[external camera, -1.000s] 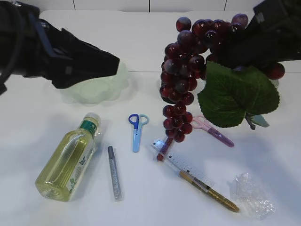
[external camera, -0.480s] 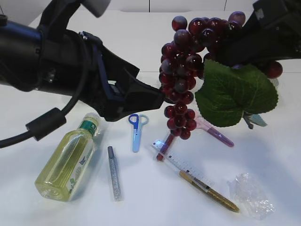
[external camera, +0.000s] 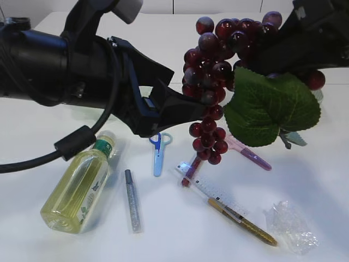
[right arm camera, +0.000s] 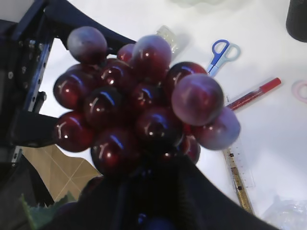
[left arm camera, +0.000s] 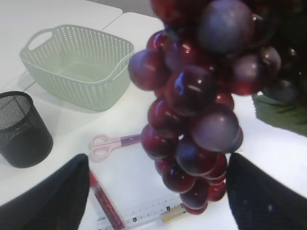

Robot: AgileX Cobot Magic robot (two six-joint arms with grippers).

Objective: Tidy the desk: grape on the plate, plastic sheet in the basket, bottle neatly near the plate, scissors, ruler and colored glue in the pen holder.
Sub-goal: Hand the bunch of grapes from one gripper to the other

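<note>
One grape bunch (external camera: 214, 82) hangs above the surface (external camera: 174, 229), gripped at its top by the right end effector (external camera: 272, 52), while the left end effector (left arm camera: 156, 187) stands wide with its fingers either side of the lower grapes, and blue scissors (external camera: 158, 150), ruler (external camera: 215, 192) and bottle (external camera: 79, 185) lie below.

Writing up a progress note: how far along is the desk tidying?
Nothing is put away yet. In hand: the right claw holds the grape bunch aloft while the open left claw closes in around it. Left: bottle, blue scissors, pink scissors, ruler, glue sticks, plastic sheet.
</note>
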